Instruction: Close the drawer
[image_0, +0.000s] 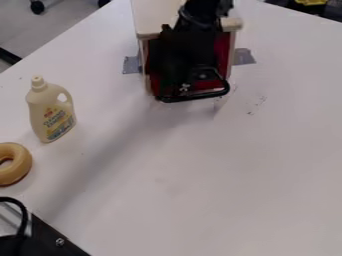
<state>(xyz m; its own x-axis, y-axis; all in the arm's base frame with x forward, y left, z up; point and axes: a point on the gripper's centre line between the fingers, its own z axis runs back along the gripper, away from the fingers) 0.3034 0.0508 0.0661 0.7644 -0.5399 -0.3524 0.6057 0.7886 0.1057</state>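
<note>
Drawer: red front, set between the side walls of the wooden box, near the top of the camera view; seemingly flush or nearly so, though any remaining gap is masked by the arm.
Claw: in front of the drawer, low on the red front; whether it is open or closed cannot be told.
Handle: dark bar at the lower edge of the front, running roughly left to right and rising slightly towards the view's right; contact with the claw cannot be determined.
Governing relation: drawer front directly behind the claw, towards the top edge of the view; the drawer's line of travel runs the same way, into the box.
Arm: single, entering from the top edge, above the box, and covering the middle of the front.
Stage (judged): closing at or near its end; any remaining move would be a short, straight push inwards, square to the front.
Hazard (judged): an off-centre push could bind the drawer or shift the box.
Tape: grey, one piece on either side of the box, probably anchoring it to the table.
Surroundings: upright-looking bottle and tan ring at the view's left, both clear of the drawer's path.
</note>
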